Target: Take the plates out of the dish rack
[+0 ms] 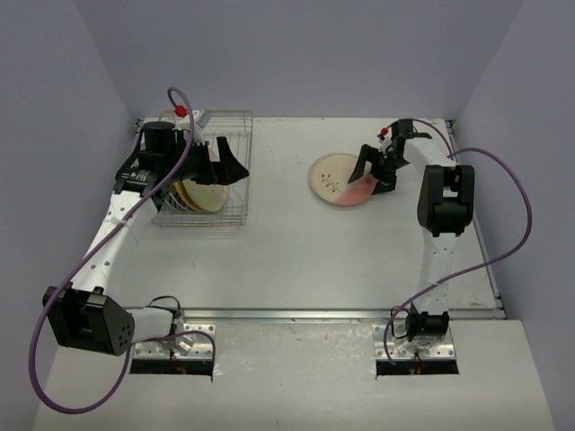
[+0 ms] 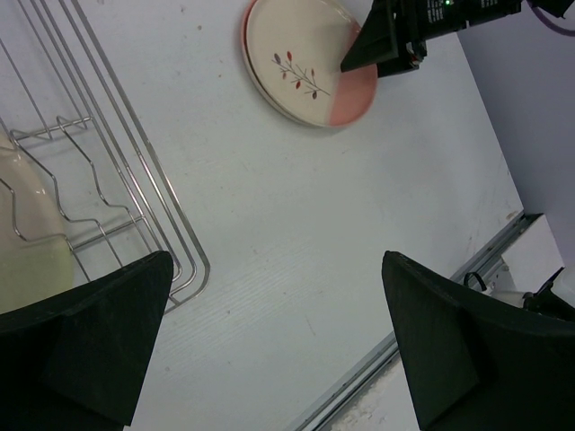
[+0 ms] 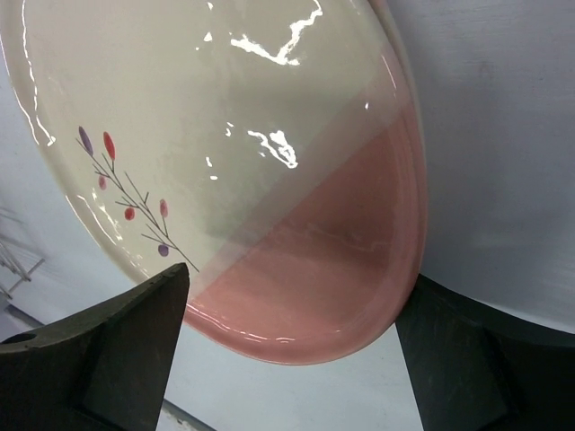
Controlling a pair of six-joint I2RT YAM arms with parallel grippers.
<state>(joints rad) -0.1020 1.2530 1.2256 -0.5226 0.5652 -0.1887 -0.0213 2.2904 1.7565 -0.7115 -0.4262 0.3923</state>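
- Right wrist view: right gripper (image 3: 296, 278) jaws spread wide, with one black finger (image 3: 99, 350) on each side of the pink rim of the round cream-and-pink glazed plate with a dark sprig (image 3: 225, 135). There is no pinch on it; whether the tips touch it can't be told.
- Step judged: letting go of that plate onto the white worktop (image 1: 287, 260). To do it well, hold the jaws wide and lift straight up off the rim before pulling back, so no finger drags the plate.
- The plate lies flat toward the worktop's far right side, well apart from the rack. A second rim may sit under it, unclear.
- Left gripper (image 2: 277, 259) jaws fully apart with nothing between them, hovering over the right side of the rectangular silver wire dish rack (image 2: 135, 180).
- The rack sits at the worktop's far left corner. Pale plates (image 1: 199, 195) stand in its slots, so the unloading is not finished.
- The next pick likely needs the left jaws edge-on to a plate rim, clear of the slot wires.
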